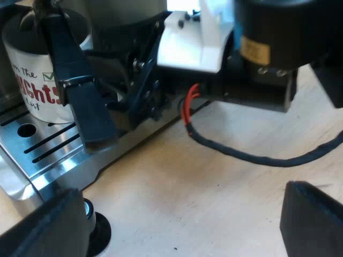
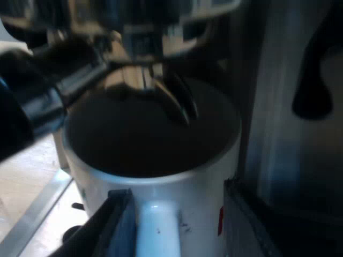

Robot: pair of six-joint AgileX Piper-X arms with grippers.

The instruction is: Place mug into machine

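Observation:
A white mug (image 1: 35, 80) with red lettering stands on the espresso machine's slotted metal drip tray (image 1: 48, 144). From above, the mug's (image 2: 155, 176) dark inside sits under the metal holder's spouts (image 2: 142, 80), whose dark handle (image 2: 48, 85) juts out over the rim. My right gripper (image 2: 179, 225) is open, one finger (image 2: 120, 225) against the mug's handle (image 2: 158, 227), the other finger (image 2: 246, 214) a gap away. The left wrist view has that right gripper (image 1: 120, 120) at the mug, fingers spread. My left gripper (image 1: 177, 235) is open over the bare wooden table, holding nothing.
The machine's steel front wall (image 2: 289, 134) rises close beside the mug. The wooden table (image 1: 187, 187) stretches out from the drip tray's edge. A dark round foot (image 1: 96, 233) sits by the machine's base corner.

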